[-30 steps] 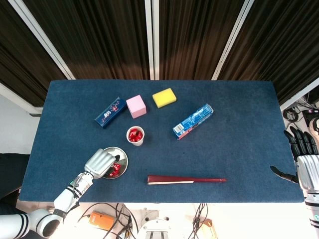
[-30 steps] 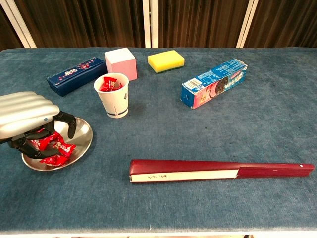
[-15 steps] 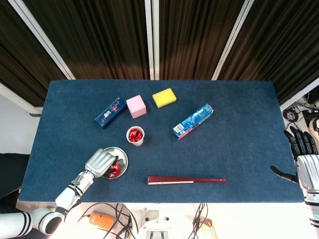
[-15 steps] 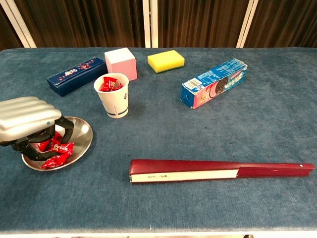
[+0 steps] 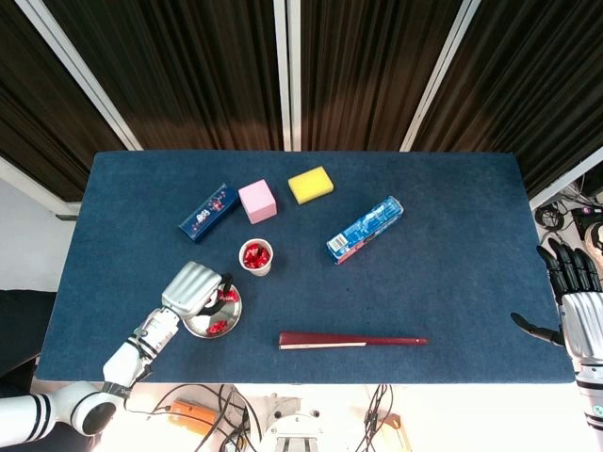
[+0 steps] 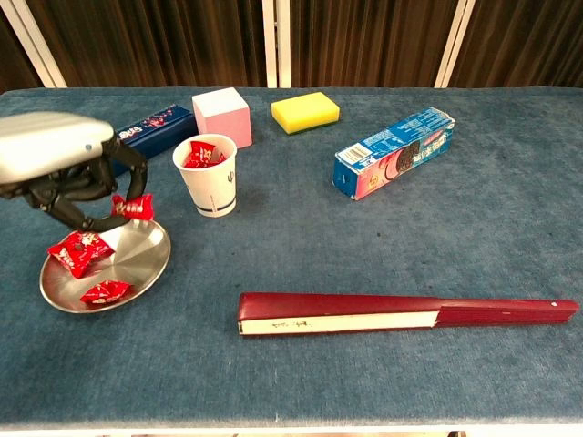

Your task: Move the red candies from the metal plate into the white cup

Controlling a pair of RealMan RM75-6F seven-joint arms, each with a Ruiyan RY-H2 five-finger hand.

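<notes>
1. Red candies [image 6: 133, 207] are on the move: the left hand [image 6: 56, 162], low over the metal plate [image 6: 141, 264] half a second ago, now hangs above it with its fingers pinched on candy. One wrapper juts out at the fingertips and another [image 6: 80, 250] lies on the plate by its left rim; that lower one is not held.
2. One more candy [image 6: 104, 292] lies on the plate, so the job looks partly done.
3. White cup [image 6: 208, 175] stands just beyond the plate, up and to the right of the hand, already holding red wrappers (the carry ahead looks short).
4. Right hand [image 5: 572, 299] sits at the table's far right edge, fingers apart and holding nothing, as it was a second ago.
5. Dark blue cloth covers the table [image 5: 452, 282]. On it lie a navy box [image 5: 208, 212], a pink cube [image 5: 257, 201], a yellow sponge [image 5: 310, 185], a blue biscuit box [image 5: 366, 229] and a long maroon folded fan [image 5: 351, 340].
6. Dark curtains [image 5: 207, 66] with white posts close the room behind.
</notes>
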